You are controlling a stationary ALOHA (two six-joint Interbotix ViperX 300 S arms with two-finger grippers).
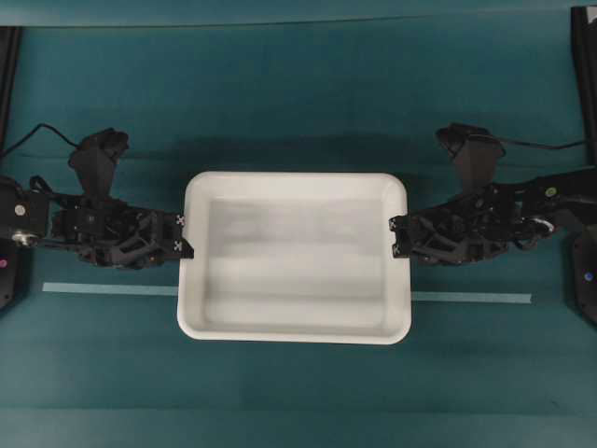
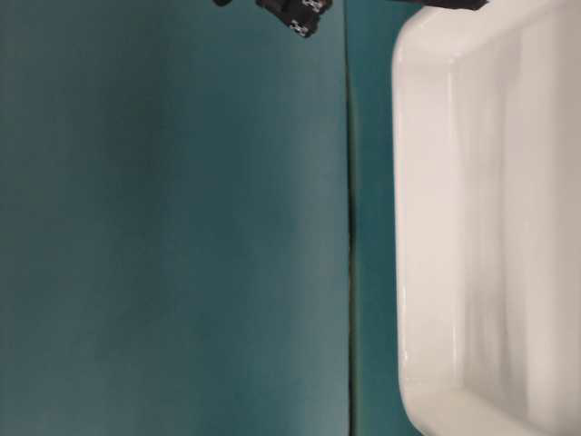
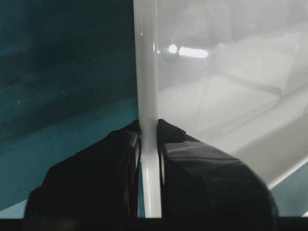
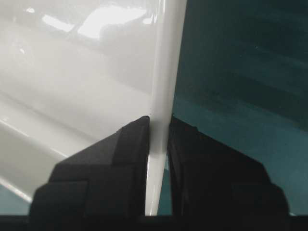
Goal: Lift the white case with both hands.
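Note:
The white case [image 1: 294,271] is a large shallow tray in the middle of the teal table. My left gripper [image 1: 187,235] is shut on its left rim, with one finger inside the tray and one outside. The left wrist view shows the rim [image 3: 147,72] pinched between the black jaws of the left gripper [image 3: 148,126]. My right gripper [image 1: 395,237] is shut on the right rim in the same way. The right wrist view shows that rim [image 4: 166,57] clamped in the right gripper [image 4: 160,120]. The case also fills the right of the table-level view [image 2: 490,227]. A soft shadow lies along its far edge.
A thin pale tape strip [image 1: 112,290] runs across the table and passes under the case, coming out on the right [image 1: 471,298]. Black frame posts stand at the back corners [image 1: 9,65] [image 1: 583,65]. A seam in the table cover [image 2: 349,227] shows in the table-level view.

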